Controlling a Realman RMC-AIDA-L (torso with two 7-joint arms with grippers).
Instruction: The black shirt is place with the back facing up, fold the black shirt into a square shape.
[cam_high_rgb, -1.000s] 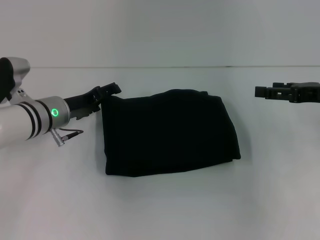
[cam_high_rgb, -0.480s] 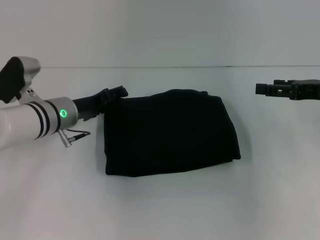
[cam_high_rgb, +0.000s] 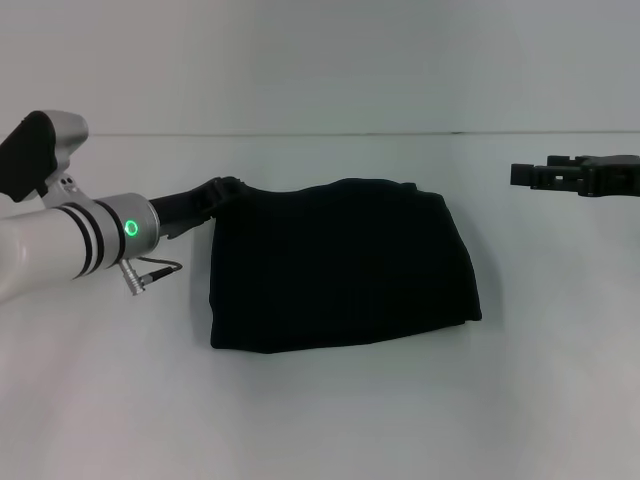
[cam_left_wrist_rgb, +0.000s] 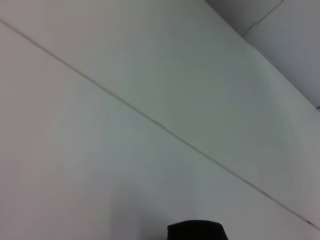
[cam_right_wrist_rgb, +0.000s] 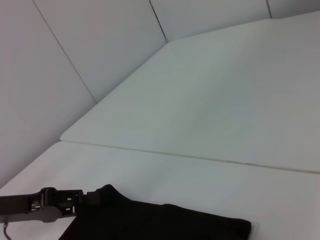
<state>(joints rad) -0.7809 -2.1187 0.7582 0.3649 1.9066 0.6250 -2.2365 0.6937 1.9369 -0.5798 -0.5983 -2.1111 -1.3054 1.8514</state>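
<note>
The black shirt (cam_high_rgb: 340, 265) lies folded into a rough rectangle in the middle of the white table (cam_high_rgb: 330, 410), plain black side up. My left gripper (cam_high_rgb: 226, 190) reaches in from the left and meets the shirt's far left corner, where its black tip merges with the fabric. The right wrist view shows the same meeting: the left gripper (cam_right_wrist_rgb: 75, 198) lies against the corner of the shirt (cam_right_wrist_rgb: 160, 222). My right gripper (cam_high_rgb: 522, 176) hovers off to the right, well apart from the shirt and level with its far edge. A small part of the shirt shows in the left wrist view.
A pale wall (cam_high_rgb: 320, 60) rises behind the table's far edge. The left arm's silver forearm with a green light (cam_high_rgb: 130, 227) and a short cable (cam_high_rgb: 150, 270) hangs over the table's left part.
My left gripper has moved right and slightly toward me, at the shirt's far left corner. The right gripper has stayed almost in place. The shirt's far left corner has shifted slightly right.
</note>
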